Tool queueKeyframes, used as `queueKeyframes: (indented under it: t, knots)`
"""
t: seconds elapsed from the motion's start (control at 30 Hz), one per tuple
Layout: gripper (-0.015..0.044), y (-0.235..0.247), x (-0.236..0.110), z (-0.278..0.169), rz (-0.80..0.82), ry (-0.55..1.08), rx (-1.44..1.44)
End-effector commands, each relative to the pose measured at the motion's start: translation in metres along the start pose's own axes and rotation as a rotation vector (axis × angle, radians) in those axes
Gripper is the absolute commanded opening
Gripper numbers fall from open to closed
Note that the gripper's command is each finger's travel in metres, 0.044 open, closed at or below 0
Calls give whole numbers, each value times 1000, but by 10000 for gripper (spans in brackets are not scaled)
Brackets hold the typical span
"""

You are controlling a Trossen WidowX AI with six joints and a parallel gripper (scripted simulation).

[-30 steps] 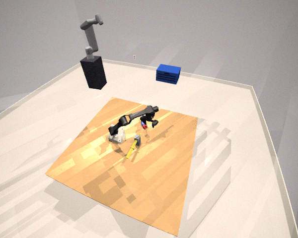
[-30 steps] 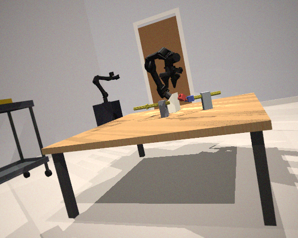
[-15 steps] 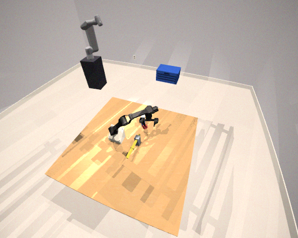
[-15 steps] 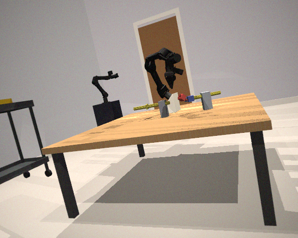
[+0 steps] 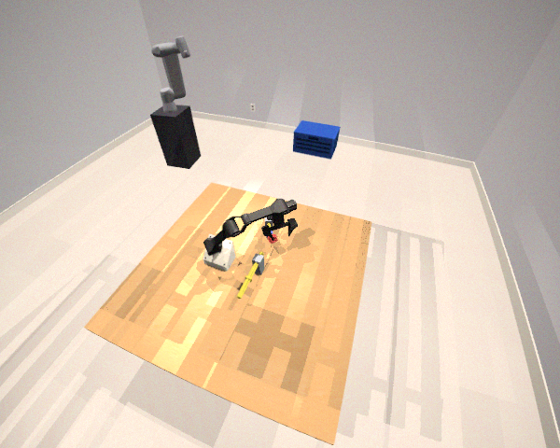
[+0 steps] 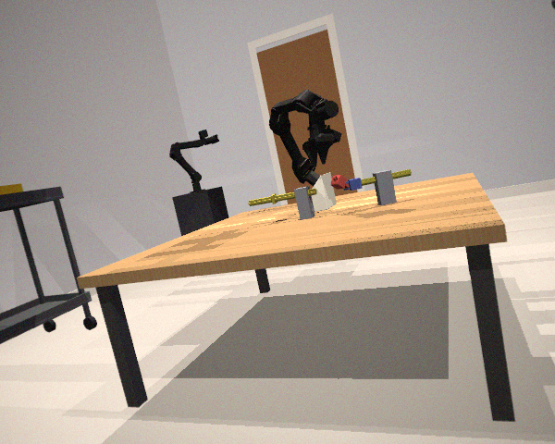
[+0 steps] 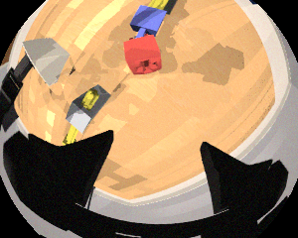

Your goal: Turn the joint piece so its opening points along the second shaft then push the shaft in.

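The red joint piece (image 5: 273, 238) (image 6: 338, 181) (image 7: 143, 54) hangs on the blue hinge part (image 6: 354, 183) (image 7: 148, 19) at the end of the first yellow shaft (image 6: 401, 174) (image 7: 159, 5), held by a grey block (image 6: 384, 188). In the wrist view its cross-shaped opening shows on the lower face; its exact line to the second shaft is unclear. The second yellow shaft (image 5: 247, 280) (image 6: 270, 199) lies through its grey block (image 6: 304, 205) (image 7: 79, 120), its end short of the red piece. My gripper (image 5: 280, 233) (image 6: 317, 162) (image 7: 158, 138) is open and empty above the joint area.
The arm's pale wedge-shaped base (image 5: 219, 258) (image 6: 325, 195) (image 7: 50, 57) stands on the wooden table (image 5: 289, 419) (image 6: 292, 260) beside the second shaft's block. A blue box (image 5: 316, 137), a cart (image 6: 33, 191) and another arm on a black pedestal (image 5: 176, 137) stand away from the table.
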State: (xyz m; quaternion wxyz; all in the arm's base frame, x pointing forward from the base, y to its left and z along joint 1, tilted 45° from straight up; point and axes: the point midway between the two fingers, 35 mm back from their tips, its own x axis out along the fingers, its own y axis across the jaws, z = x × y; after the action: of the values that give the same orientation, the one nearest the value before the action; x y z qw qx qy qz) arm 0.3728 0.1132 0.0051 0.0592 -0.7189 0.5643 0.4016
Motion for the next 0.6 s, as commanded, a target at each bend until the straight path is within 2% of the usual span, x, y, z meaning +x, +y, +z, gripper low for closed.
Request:
queueKeyframes:
  t: [0.0, 0.27, 0.57]
  knots:
    - [440, 0, 0, 0, -5, 12, -108]
    - [440, 0, 1, 1, -6, 26, -343]
    - [440, -1, 12, 3, -6, 27, -363]
